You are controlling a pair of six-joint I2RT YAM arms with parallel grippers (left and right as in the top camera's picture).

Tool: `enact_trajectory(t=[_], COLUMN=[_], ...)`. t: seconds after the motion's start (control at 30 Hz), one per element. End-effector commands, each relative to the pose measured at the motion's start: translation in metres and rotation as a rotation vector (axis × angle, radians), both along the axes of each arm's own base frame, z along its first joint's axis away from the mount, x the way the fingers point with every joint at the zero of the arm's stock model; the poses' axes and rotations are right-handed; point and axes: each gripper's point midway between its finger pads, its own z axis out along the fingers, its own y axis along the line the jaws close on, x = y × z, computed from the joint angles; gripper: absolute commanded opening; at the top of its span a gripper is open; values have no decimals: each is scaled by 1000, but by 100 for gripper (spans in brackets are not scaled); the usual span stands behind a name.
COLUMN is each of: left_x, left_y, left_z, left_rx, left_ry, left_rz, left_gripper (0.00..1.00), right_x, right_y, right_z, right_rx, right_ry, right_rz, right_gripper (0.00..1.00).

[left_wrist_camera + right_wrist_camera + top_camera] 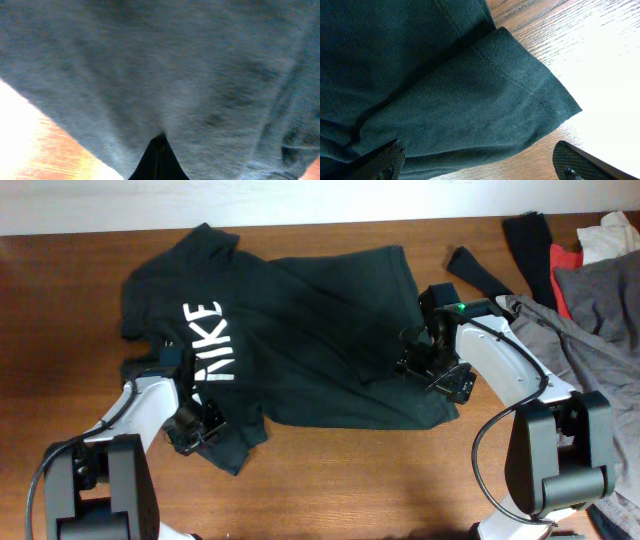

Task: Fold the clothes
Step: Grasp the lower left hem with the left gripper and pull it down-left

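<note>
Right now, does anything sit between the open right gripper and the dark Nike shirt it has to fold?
Nothing visible does. The right gripper hangs with open jaws directly over a hemmed edge of the dark shirt. The grey garment and black cloth lie farther right, not in between.

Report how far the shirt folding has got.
Done: nothing finished; the shirt lies spread out and rumpled, logo up. In hand: the left hand is shut on its edge, the right hand open over the opposite edge. Left: every fold.
</note>
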Motion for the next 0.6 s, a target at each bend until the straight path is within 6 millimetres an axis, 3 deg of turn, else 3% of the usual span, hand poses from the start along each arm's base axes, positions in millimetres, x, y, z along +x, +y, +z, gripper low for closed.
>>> enact_trajectory(t=[0.0,0.23,0.57], left_x=[-23,-49,-68], left_y=[25,67,119], left_z=[-13,-19,-20], left_rx=[78,93,164], left_ry=[68,124,139], left_rz=[77,266,541], left_gripper=[1,1,1], right_x=[6,6,6], right_y=[1,1,1], right_z=[10,10,10], right_rx=[10,10,10], right_ry=[-34,-34,-34], right_rz=[-14,-14,-14], right_gripper=[99,99,99])
